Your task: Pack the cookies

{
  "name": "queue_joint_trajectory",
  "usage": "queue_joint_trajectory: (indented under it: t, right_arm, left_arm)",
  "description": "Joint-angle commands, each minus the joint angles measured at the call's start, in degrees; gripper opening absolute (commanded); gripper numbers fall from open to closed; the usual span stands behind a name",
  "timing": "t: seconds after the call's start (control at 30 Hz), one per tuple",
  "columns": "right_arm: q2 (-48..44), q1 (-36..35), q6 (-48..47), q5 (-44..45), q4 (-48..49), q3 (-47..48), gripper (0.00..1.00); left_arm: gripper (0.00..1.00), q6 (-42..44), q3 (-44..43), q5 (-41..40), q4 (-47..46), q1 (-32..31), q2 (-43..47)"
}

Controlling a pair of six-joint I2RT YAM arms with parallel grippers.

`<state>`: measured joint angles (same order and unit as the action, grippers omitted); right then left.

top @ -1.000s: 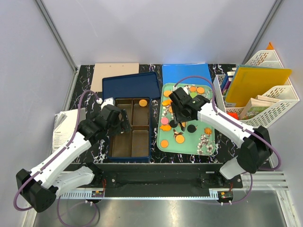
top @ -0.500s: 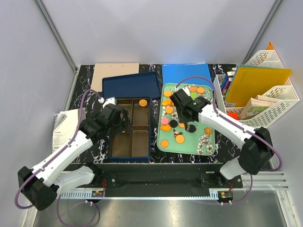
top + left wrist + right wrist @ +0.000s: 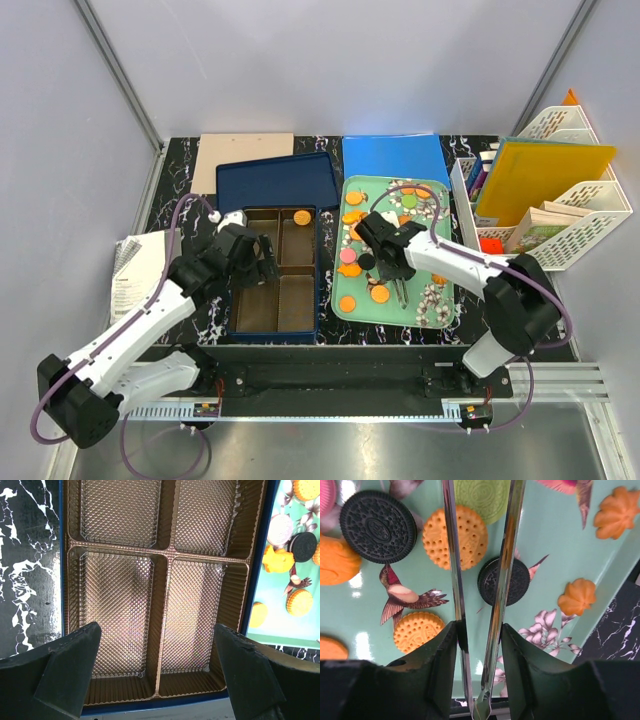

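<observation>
My right tool (image 3: 480, 630) has shifted nearer along mint-green printed tray (image 3: 555, 545), clamped on thin metal tongs (image 3: 451, 555); blades apart over small black round cookie (image 3: 517, 585) (not yet pinched). Left tool (image 3: 156, 630) still wide open, empty, above brown divided plastic box (image 3: 170, 560).

Black marble table (image 3: 172, 170) is carrying everything. Blue tin (image 3: 233, 328) with a gold compartment insert (image 3: 165, 605) is sitting left of centre, by the near edge. Blue lid (image 3: 275, 180) is lying just behind it. Tan board (image 3: 245, 150) and blue folder (image 3: 395, 158) are lying along the far edge. Mint-green tray (image 3: 375, 318) with flower and bird prints is sitting just right of the tin. Metal tongs (image 3: 454, 580) are hanging over the tray, arms slightly apart. White file rack (image 3: 580, 200) is standing at the right edge, holding a yellow folder (image 3: 545, 180). Printed papers (image 3: 140, 265) are lying at the left edge.
</observation>
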<state>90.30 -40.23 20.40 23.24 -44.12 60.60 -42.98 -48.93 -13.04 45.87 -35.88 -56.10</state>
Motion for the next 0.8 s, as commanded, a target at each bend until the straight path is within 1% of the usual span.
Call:
queue_joint_trajectory:
  t: [0.0, 0.03, 0.13, 0.17, 0.2, 0.33, 0.43, 0.57, 0.7, 0.77]
  right_arm:
    - [2.7, 0.1, 1.2, -1.3, 4.7, -0.4, 0.46]
    - [3.1, 0.2, 1.3, -1.8, 5.3, -0.5, 0.47]
    - [4.2, 1.0, 1.8, -3.1, 6.2, -0.5, 0.54]
    - [4.3, 1.1, 2.0, -3.3, 6.5, -0.5, 0.62]
    - [4.2, 1.3, 2.0, -3.6, 6.7, -0.6, 0.66]
    - [4.0, 2.2, 1.9, -4.9, 7.8, -1.3, 0.74]
    - [3.0, 3.0, 2.2, -7.1, 9.7, -2.8, 0.76]
    - [1.9, 4.1, 3.5, -10.1, 12.8, -5.8, 0.76]
    - [1.9, 4.9, 5.3, -12.1, 15.4, -8.9, 0.74]
    - [1.5, 5.0, 6.0, -12.3, 16.8, -9.8, 0.70]
  left_arm:
    - [0.99, -0.3, 0.8, 1.3, -1.7, -0.2, 2.1]
    - [0.99, -0.3, 0.8, 1.3, -1.7, -0.2, 2.2]
    - [0.99, -0.4, 1.2, 1.5, -1.6, -0.2, 2.8]
    - [0.99, -0.4, 1.2, 1.5, -1.4, -0.2, 3.2]
    - [0.99, -0.4, 1.3, 1.5, -1.3, -0.2, 3.4]
    - [0.99, -0.5, 1.9, 1.5, -1.0, -0.2, 4.2]
    - [0.99, -0.8, 2.3, 1.7, -0.9, -0.2, 4.9]
    - [0.99, -1.2, 3.0, 2.1, -0.9, -0.2, 5.6]
    - [0.99, -1.3, 3.4, 2.6, -0.8, -0.2, 5.8]
    - [0.99, -1.3, 3.4, 2.7, -0.7, -0.2, 5.9]
